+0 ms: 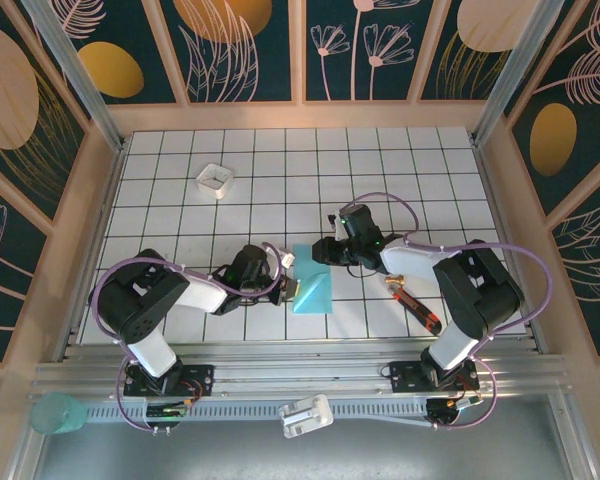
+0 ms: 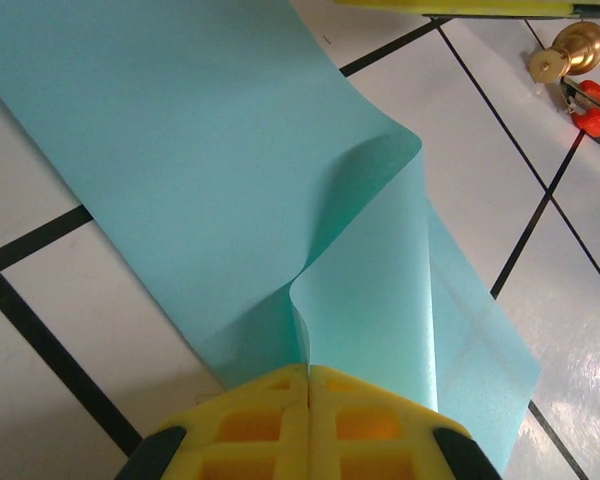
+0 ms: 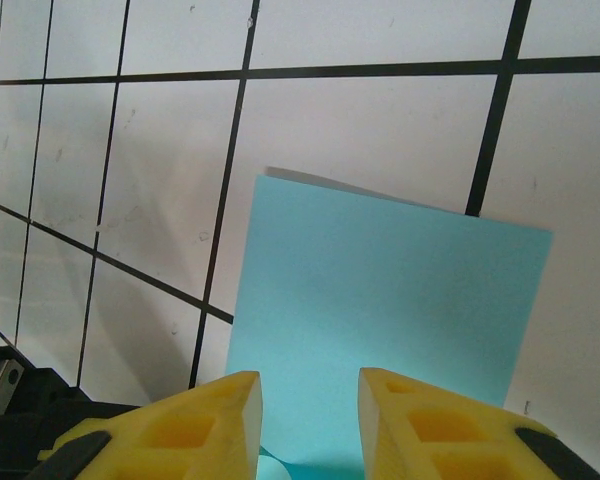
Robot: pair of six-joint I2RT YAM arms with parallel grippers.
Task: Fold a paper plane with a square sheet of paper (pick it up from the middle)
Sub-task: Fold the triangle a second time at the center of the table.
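Note:
The turquoise square sheet of paper [image 1: 313, 285] lies partly folded on the grid table between the two arms. My left gripper [image 1: 290, 287] is at its left edge. In the left wrist view its yellow fingers [image 2: 309, 370] are shut on a raised, curled flap of the paper [image 2: 370, 280], while the rest of the sheet lies flat. My right gripper [image 1: 322, 256] hovers at the sheet's far end. In the right wrist view it [image 3: 310, 390] stands open, and the flat paper [image 3: 380, 300] shows through the gap between its fingers.
A small white square tray [image 1: 215, 179] stands at the back left. A red-and-black cutter and a separate brass piece lie right of the paper, by the right arm. Wooden walls ring the table.

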